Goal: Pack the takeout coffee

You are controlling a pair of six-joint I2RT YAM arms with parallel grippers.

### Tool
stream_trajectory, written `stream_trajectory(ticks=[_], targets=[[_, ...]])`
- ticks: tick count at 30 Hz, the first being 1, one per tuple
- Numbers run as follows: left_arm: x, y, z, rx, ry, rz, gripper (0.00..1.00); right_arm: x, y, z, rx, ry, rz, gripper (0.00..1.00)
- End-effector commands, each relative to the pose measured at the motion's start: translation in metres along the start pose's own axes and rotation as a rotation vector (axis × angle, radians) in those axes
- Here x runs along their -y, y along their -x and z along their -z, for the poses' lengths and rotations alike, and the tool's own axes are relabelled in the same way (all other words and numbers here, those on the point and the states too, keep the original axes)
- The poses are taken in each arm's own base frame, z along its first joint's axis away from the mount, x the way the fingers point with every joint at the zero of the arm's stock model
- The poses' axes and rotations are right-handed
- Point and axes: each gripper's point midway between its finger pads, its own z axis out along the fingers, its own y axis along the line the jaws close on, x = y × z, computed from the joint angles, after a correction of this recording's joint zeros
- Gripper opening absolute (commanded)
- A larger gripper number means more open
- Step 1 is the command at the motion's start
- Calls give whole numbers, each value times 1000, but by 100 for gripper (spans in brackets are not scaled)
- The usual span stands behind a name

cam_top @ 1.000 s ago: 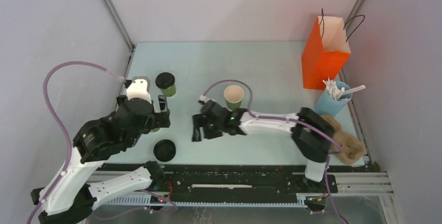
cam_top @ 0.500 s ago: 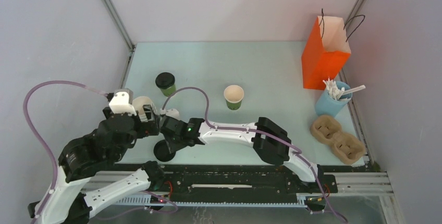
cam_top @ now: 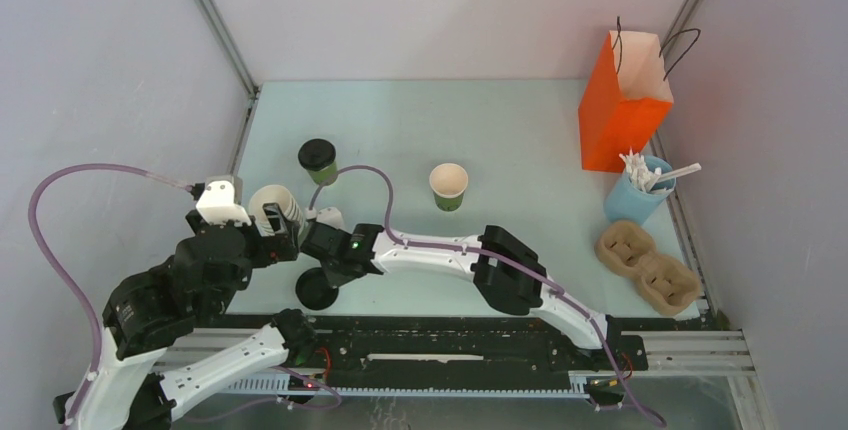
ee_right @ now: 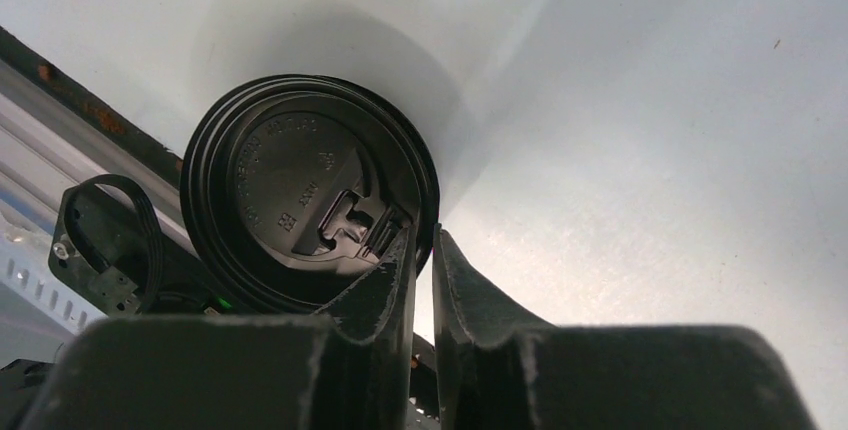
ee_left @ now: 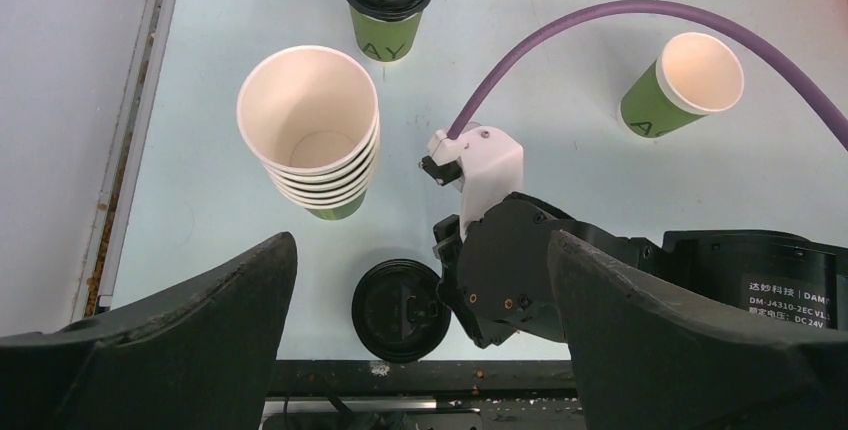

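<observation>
- Progress looks early: one capped cup (cam_top: 318, 161) stands on the counter (cam_top: 520, 130) at ten o'clock, well apart from the orange bag (cam_top: 624, 100) at two o'clock.
- Open cup (cam_top: 449, 186) near the middle has no lid yet.
- Right arm reaches across to seven o'clock, right fingers (ee_right: 385, 280) pinched narrow on the loose lid (ee_right: 300, 190) rim.
- Left fingers (ee_left: 200, 320) spread wide, holding nothing, above the cup stack (ee_left: 310, 130).
</observation>
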Motion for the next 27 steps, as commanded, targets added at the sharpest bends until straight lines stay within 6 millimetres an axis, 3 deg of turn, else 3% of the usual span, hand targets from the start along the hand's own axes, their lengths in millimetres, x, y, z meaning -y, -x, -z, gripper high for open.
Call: stream_trajectory(ticks=[1, 7, 13, 19, 23, 25, 27], targets=[[0, 8, -1, 30, 15, 23, 100, -6, 18, 8, 47, 3, 8, 16], [2, 9, -2, 27, 15, 19, 100, -10, 28, 19, 59, 25, -6, 0], [1, 13, -1, 37, 20, 22, 100, -15, 42, 42, 62, 94, -53, 0], [3, 18, -1, 47, 14, 37, 100, -16, 71, 71, 92, 198, -146, 0], [8, 21, 1, 57, -10, 67, 100, 5, 90, 88, 129, 214, -194, 0], [16, 18, -2, 49, -40, 90, 100, 25, 95, 101, 136, 222, -211, 0], [34, 10, -9, 21, -97, 107, 100, 58, 94, 114, 146, 208, -212, 0]])
